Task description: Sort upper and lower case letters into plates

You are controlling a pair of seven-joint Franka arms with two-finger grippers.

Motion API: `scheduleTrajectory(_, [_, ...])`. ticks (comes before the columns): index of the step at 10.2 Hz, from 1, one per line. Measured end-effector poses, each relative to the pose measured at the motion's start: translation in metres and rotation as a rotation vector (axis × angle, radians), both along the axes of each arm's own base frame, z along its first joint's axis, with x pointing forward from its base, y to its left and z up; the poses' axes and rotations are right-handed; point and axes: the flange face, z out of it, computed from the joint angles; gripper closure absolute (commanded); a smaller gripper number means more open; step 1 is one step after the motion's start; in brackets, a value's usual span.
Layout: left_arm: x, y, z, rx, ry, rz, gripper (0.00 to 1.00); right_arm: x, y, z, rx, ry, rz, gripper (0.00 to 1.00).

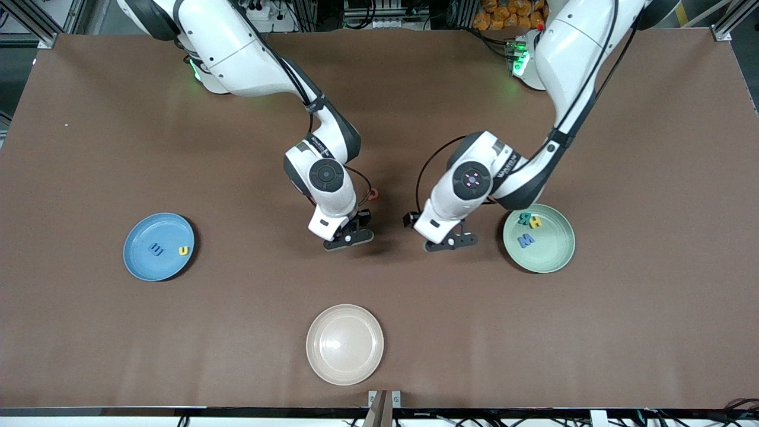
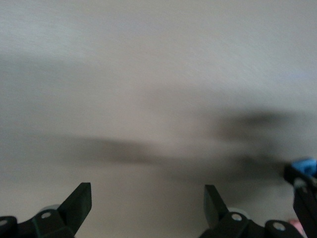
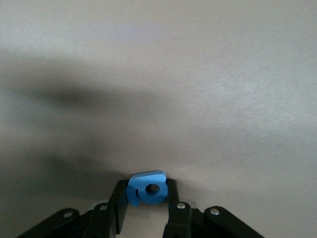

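Nearest the front camera, close to the table's front edge and about midway along it, sits the cream plate (image 1: 344, 344), bare.

Farther in, toward the right arm's end of the table, the blue plate (image 1: 159, 246) holds two letters: a dark blue piece (image 1: 156, 249) whose strokes run across the plate, and a yellow piece (image 1: 184, 250) just beside it, its open side facing the far side of the table. Toward the left arm's end, the green plate (image 1: 539, 238) holds three letters close together: a blue one (image 1: 526, 240), a yellow one (image 1: 535, 223) and a teal one (image 1: 524, 217) (their exact shapes are hard to read).

Between the two plates, both arms bend down over the middle of the table, bare but for a red letter, wrists tilted toward the front edge. The right gripper (image 1: 348, 238) has its fingers closed on a small blue letter (image 3: 147, 189), a rounded piece with a hole through it, gripped by its edges with its flat face toward the wrist camera. The left gripper (image 1: 452, 243) hangs well above the table with its fingers (image 2: 79, 201) spread wide and nothing between them.
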Motion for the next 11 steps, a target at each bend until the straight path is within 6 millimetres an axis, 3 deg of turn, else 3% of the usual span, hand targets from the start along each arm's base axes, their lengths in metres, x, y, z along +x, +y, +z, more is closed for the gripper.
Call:
scheduleTrajectory(2, [-0.021,-0.029,0.001,0.03,-0.039,-0.087,0.0,0.026,-0.033,0.017,-0.015,0.004,-0.059,1.0])
scheduleTrajectory(4, [-0.034,-0.046,0.001,0.035,-0.054,-0.132,0.0,0.062,-0.099,0.048,-0.045,0.037,-0.126,1.0])
scheduleTrajectory(6, [-0.065,-0.083,-0.001,0.048,-0.112,-0.244,0.0,0.092,-0.186,0.07,-0.068,0.074,-0.135,1.0])
scheduleTrajectory(8, [-0.099,-0.121,-0.012,0.014,-0.153,-0.328,0.0,0.109,-0.303,0.068,-0.071,0.117,-0.086,1.0])
scheduleTrajectory(10, [-0.114,-0.131,-0.035,0.027,-0.156,-0.389,0.0,0.109,-0.403,0.059,-0.059,0.157,-0.028,1.0])
scheduleTrajectory(11, [-0.113,-0.128,-0.048,0.041,-0.15,-0.413,0.0,0.105,-0.441,0.055,-0.051,0.175,-0.008,1.0])
